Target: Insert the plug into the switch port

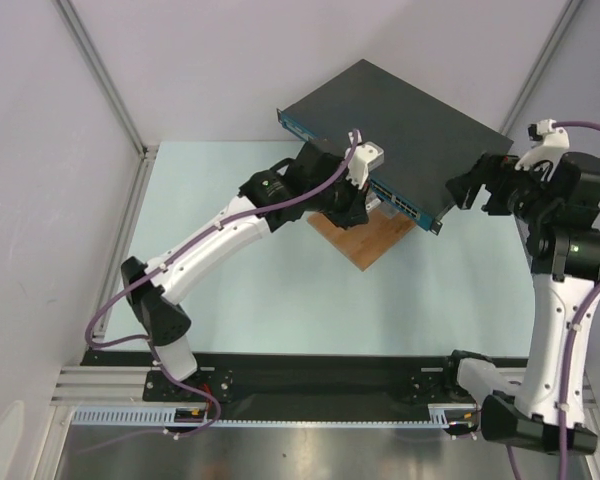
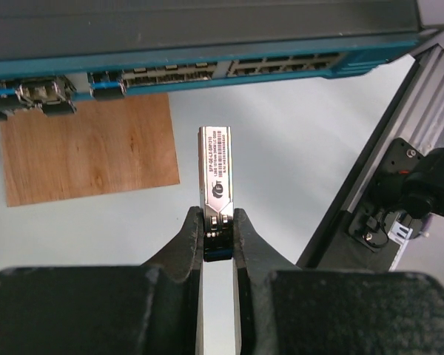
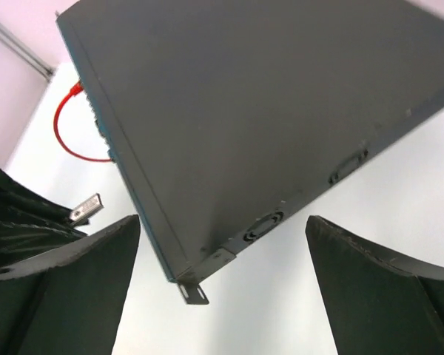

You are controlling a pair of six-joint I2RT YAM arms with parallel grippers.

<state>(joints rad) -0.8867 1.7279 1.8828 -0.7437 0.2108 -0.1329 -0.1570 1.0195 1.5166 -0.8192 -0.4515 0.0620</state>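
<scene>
From above and behind, the top view overlooked the switch (image 1: 400, 120); wrist views behind the left pincer (image 2: 219, 225) and right pincer (image 3: 222, 222) faced it closely ahead.

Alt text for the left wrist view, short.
The left gripper pinches a small metal plug by its lower end, its tip aimed at, but not touching, the switch across the top. A wooden board lies left.

My plug (image 2: 215, 171) sits just before the switch (image 1: 400, 125), the board (image 1: 365, 242) partly beneath it, my right gripper (image 1: 468, 190) by its right end.
</scene>
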